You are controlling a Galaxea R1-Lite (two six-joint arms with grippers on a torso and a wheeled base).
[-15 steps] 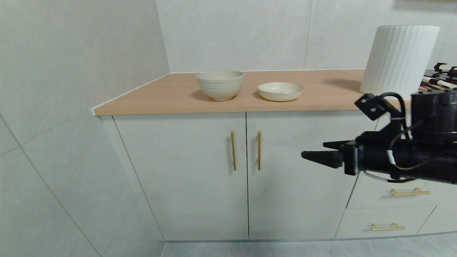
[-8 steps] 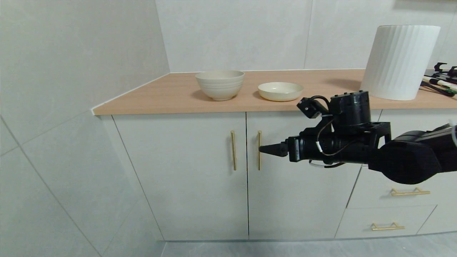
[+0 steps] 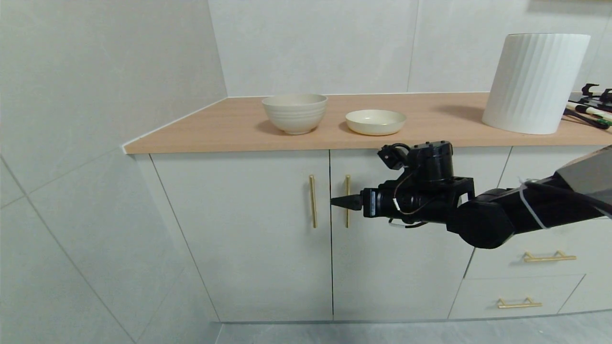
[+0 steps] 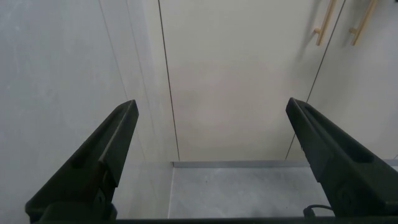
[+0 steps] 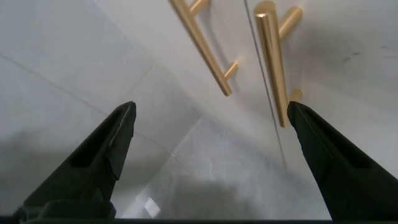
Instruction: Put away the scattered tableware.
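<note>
The right claw [image 3: 340,202], fingers spread wide, sits mid-frame at the right door's gold handle [image 3: 347,184], its tips at the seam between the cabinet doors [image 3: 267,248]. The left claw [image 4: 211,106] is also spread open, in front of the cabinet. Upper centre, a bowl [image 3: 294,113] and a shallow dish [image 3: 375,122] stand apart on the desk [image 3: 215,131].

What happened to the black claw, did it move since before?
Yes. The right gripper moved toward the robot's left across the cabinet front. Its tips now reach past the right door's gold handle, almost to the seam between the doors.
</note>
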